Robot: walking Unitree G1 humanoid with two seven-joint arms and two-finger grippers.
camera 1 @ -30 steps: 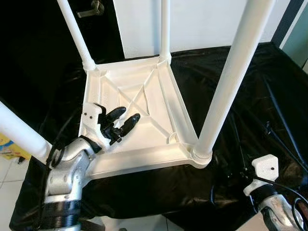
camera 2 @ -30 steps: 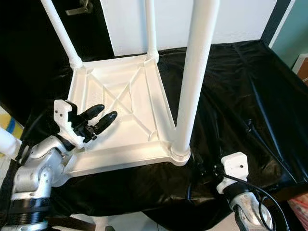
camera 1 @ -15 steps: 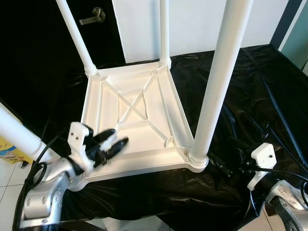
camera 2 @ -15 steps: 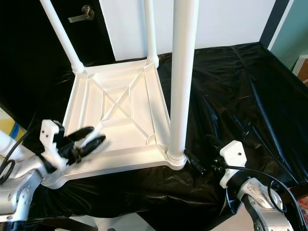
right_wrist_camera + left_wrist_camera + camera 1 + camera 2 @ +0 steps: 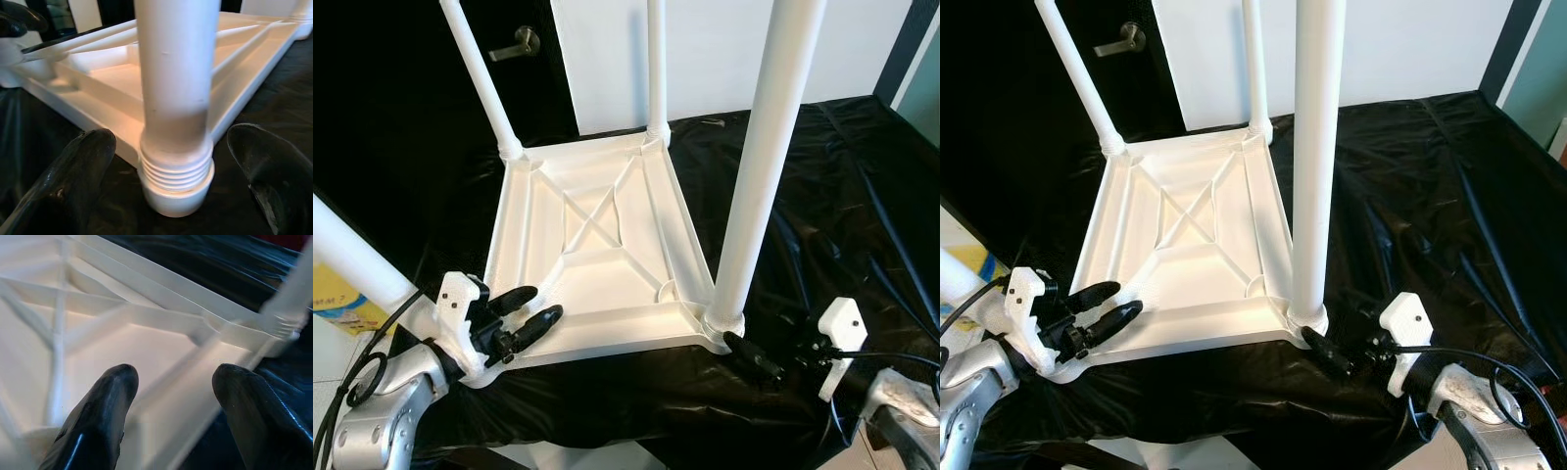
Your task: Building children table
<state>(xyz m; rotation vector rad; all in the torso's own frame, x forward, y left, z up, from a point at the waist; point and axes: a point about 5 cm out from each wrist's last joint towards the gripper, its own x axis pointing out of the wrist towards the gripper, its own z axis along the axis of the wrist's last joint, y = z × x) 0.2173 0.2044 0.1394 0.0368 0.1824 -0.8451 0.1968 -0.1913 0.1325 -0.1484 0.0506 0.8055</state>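
Upside-down, white children's table (image 5: 597,245) — legs up, seemingly ribbed — left gripper (image 5: 530,309) and right gripper (image 5: 1332,352) both spread.

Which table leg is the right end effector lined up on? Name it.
The near-right leg, the thick one closest to the camera. The open right end effector straddles its threaded base; the other legs stand at the table's far corners and near-left corner.
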